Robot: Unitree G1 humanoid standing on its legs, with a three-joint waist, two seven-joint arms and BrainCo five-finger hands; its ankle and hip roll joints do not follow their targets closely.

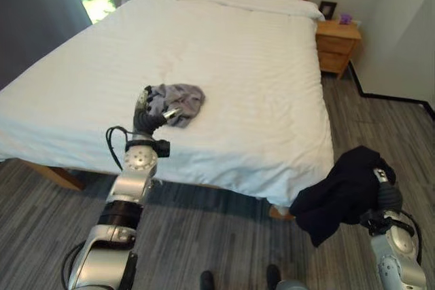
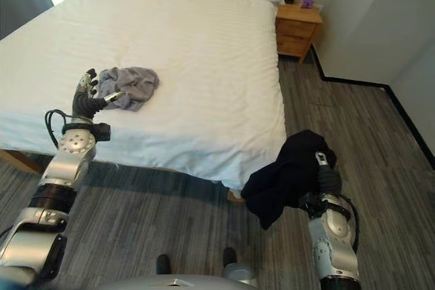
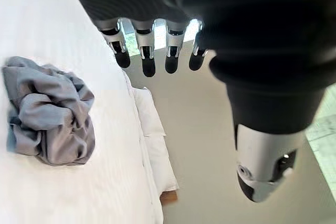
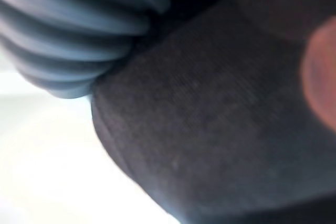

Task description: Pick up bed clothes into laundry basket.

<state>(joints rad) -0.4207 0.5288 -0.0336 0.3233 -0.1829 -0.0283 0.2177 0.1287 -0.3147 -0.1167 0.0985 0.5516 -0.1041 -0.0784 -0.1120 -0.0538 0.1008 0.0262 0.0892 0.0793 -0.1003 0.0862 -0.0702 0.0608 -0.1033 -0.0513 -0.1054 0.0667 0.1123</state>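
since the grey garment [image 1: 178, 102] on the bed [image 1: 258, 86] is soft and light, i'd pinch its bunched top; my left hand [image 1: 151, 108] is spread wide beside it. the dark garment [image 1: 343, 191] drapes over my right hand [image 1: 385, 188], fingers hidden.

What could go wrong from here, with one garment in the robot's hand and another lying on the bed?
The dark garment hangs loosely over the right hand beyond the bed's corner; it might slip to the floor. The left hand is open beside the grey garment, not around it, so closing there could miss it or catch the white bedding too.
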